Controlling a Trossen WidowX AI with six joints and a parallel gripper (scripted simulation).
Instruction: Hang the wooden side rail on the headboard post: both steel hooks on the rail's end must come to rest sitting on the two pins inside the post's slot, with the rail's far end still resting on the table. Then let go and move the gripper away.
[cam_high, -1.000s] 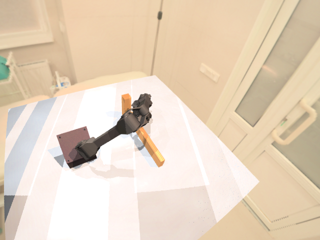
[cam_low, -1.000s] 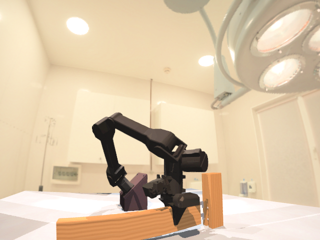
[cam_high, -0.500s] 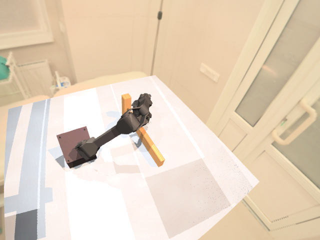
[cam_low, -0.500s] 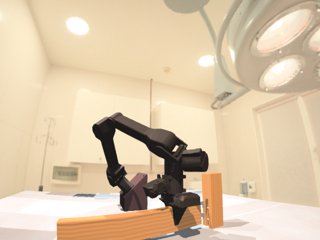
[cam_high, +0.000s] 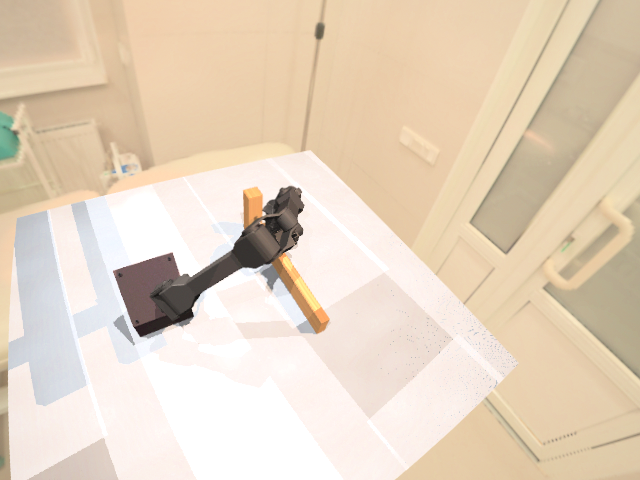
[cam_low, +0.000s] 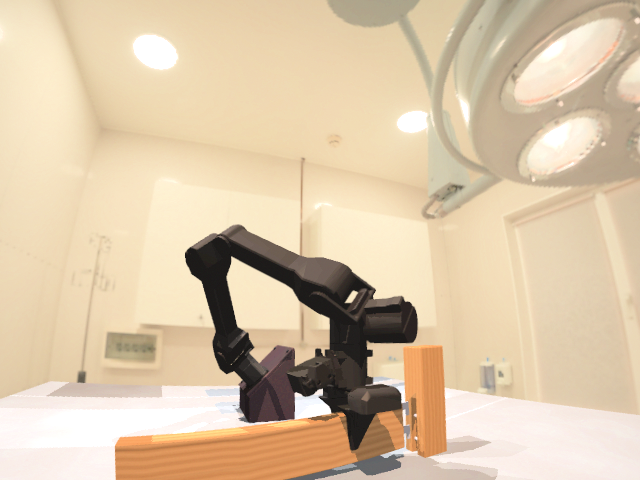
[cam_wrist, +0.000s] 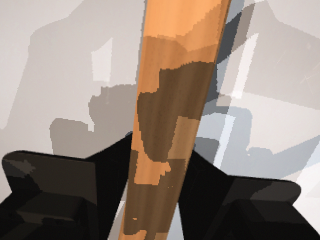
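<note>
The wooden side rail (cam_high: 301, 292) (cam_low: 232, 448) (cam_wrist: 181, 30) stands on edge. Its far end is low at the table, and its hook end is raised a little, with shadow under it in the exterior view. My gripper (cam_low: 355, 445) (cam_wrist: 155, 139) is shut on the rail near the hook end. The headboard post (cam_high: 252, 206) (cam_low: 431, 397) stands upright beyond that end. The steel hooks (cam_low: 405, 428) show in the narrow gap between the rail's end and the post, at the slot. Whether they sit on the pins cannot be told. The arm hides the hook end in the top view.
The arm's dark base block (cam_high: 147, 289) (cam_low: 271, 395) stands on the table (cam_high: 232, 423), to the left of the rail in the top view. The arm reaches from it over the rail. The post stands close beside the gripper.
</note>
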